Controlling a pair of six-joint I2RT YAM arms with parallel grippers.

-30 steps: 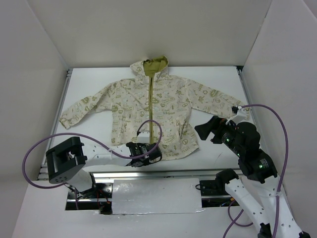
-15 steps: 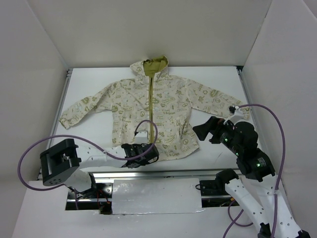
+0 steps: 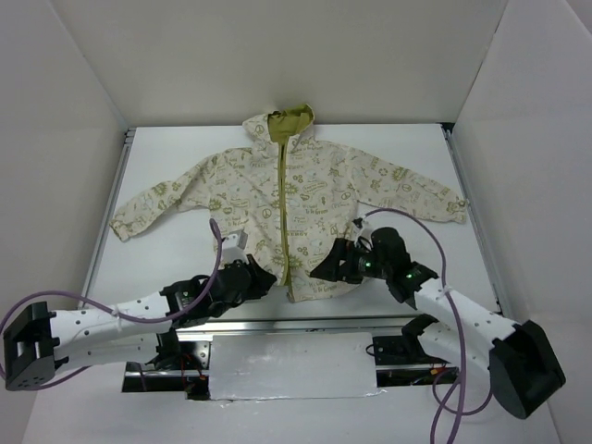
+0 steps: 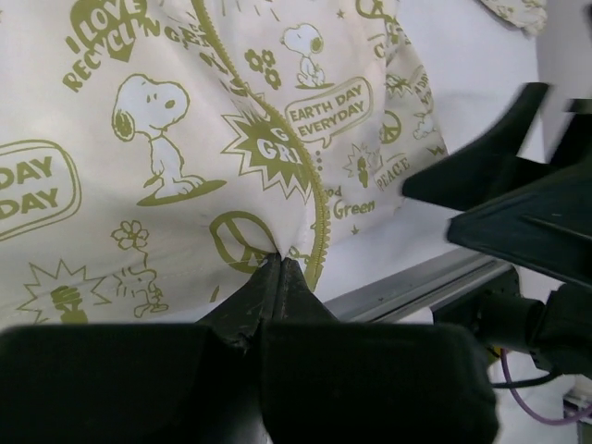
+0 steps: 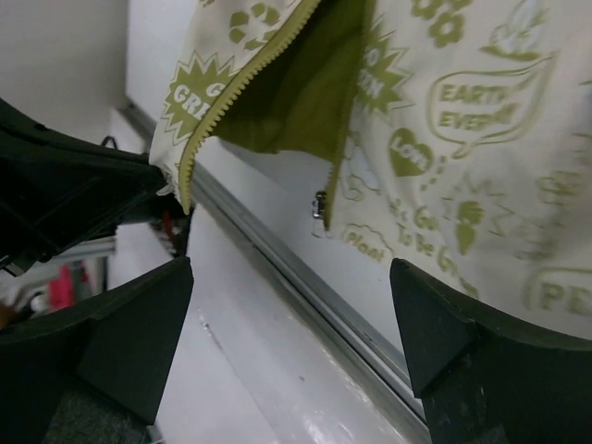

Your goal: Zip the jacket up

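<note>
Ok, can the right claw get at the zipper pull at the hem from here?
Probably yes. The right claw is open, and the zipper pull sits exposed at the hem ahead of it, nothing between. The left claw pinches the jacket on the other panel.

This looks like a robotics lab test cell: plain white panels (image 3: pixel 277 55) box in a white desk (image 3: pixel 407 157), two robot arms (image 3: pixel 102 324) sit bolted by a metal rail (image 3: pixel 305 325), and purple cables (image 3: pixel 398 211) loop loose.
</note>
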